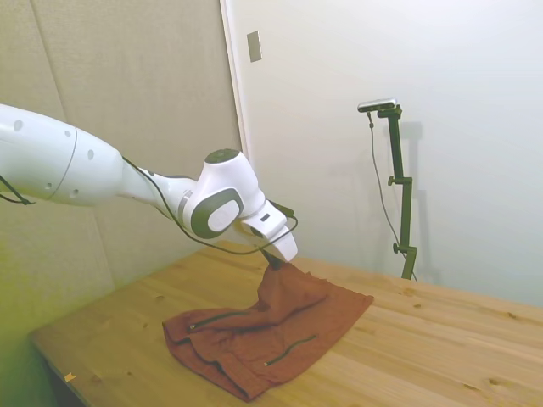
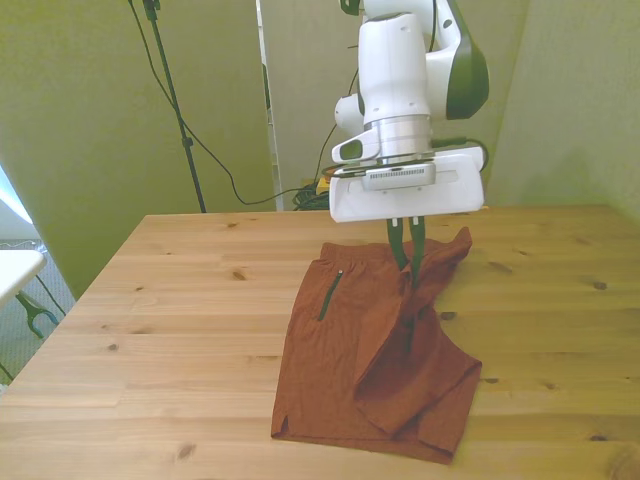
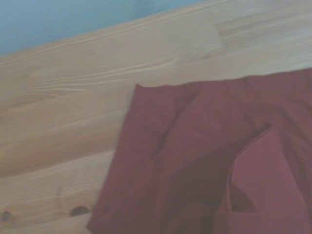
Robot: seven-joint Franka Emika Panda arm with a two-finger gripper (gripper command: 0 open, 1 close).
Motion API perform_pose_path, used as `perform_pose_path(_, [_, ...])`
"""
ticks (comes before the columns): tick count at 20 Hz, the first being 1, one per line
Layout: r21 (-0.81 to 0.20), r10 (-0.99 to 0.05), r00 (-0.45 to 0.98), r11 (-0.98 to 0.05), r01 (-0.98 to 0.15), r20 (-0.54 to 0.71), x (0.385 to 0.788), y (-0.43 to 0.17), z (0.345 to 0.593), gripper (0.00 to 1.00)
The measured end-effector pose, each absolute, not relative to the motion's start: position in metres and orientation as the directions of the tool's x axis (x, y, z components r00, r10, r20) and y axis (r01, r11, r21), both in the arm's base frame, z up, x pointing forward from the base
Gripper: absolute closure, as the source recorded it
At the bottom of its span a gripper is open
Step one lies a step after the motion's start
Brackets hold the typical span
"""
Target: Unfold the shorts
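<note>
The rust-brown shorts (image 2: 345, 340) lie on the wooden table (image 2: 180, 300), partly folded, with a dark zipper line showing on the side toward the front view's left. My gripper (image 2: 407, 262) is shut on a pinch of the fabric near the far edge of the shorts and holds it a little above the table, so the cloth rises in a tented ridge. From the side, the gripper (image 1: 277, 264) meets the peak of the shorts (image 1: 271, 326). The wrist view shows a flat corner of the shorts (image 3: 195, 161) on the wood.
The table top runs on well past the shorts' hem. Bare wood (image 1: 441, 339) extends to both sides of the shorts. Cables (image 2: 300, 195) lie on the floor behind the table. A white object (image 2: 15, 265) stands off the front view's left edge.
</note>
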State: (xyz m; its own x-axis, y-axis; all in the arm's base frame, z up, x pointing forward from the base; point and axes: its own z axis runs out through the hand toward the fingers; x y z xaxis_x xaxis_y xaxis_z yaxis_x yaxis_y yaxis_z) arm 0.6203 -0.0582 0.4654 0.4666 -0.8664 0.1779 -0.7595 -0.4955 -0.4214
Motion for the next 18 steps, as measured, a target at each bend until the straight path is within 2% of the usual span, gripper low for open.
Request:
perform_pose_path(8, [-0.435, -0.846, 0.508, -0.524, -0.732, 0.164, 0.672, 0.014, 0.482, 1.00])
perform_pose_path(13, [-0.418, -0.828, 0.538, -0.551, -0.723, 0.161, 0.704, 0.076, 0.478, 1.00])
perform_pose_path(18, [-0.400, -0.815, 0.559, -0.568, -0.719, 0.151, 0.729, 0.113, 0.469, 1.00])
